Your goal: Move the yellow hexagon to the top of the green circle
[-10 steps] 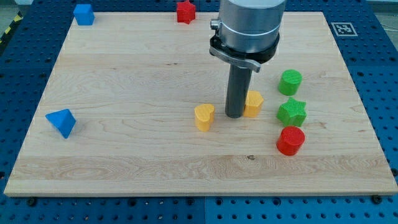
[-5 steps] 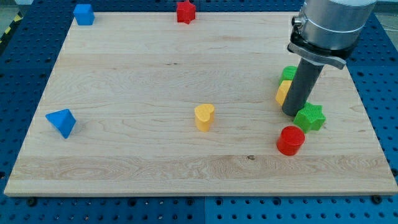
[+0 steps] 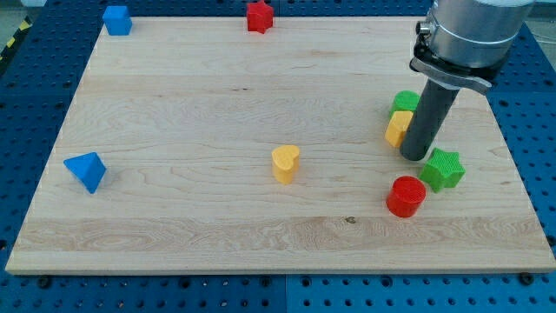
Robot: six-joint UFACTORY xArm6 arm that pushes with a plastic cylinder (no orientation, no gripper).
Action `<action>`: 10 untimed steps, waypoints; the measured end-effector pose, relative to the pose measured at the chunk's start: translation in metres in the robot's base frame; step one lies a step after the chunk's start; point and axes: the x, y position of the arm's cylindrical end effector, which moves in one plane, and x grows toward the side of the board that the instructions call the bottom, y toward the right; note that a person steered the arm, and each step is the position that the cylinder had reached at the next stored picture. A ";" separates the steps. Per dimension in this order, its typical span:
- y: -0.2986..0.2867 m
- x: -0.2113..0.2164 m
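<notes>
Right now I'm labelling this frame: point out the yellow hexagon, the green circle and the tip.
yellow hexagon (image 3: 398, 128): camera view, visible left face.
green circle (image 3: 405, 100): camera view, top face.
my tip (image 3: 416, 157): camera view, rod's lower end.

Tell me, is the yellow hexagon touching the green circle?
Apparently touching: the yellow hexagon overlaps the green circle; my tip stands beside it.

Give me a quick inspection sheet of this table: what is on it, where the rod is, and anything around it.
Surface: wooden board, flat.
Job's things: yellow hexagon touching the green circle, on its lower left.
Clutter: yellow heart, red cylinder, green star, blue triangle, blue block, red block.
Grippers: none; my tip sits right of the hexagon, above-left of the star.
Cables: nothing seen.
Surroundings: blue perforated base, printed marker.
</notes>
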 end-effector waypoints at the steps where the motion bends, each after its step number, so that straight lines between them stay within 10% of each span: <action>1: -0.004 -0.022; 10: -0.063 -0.092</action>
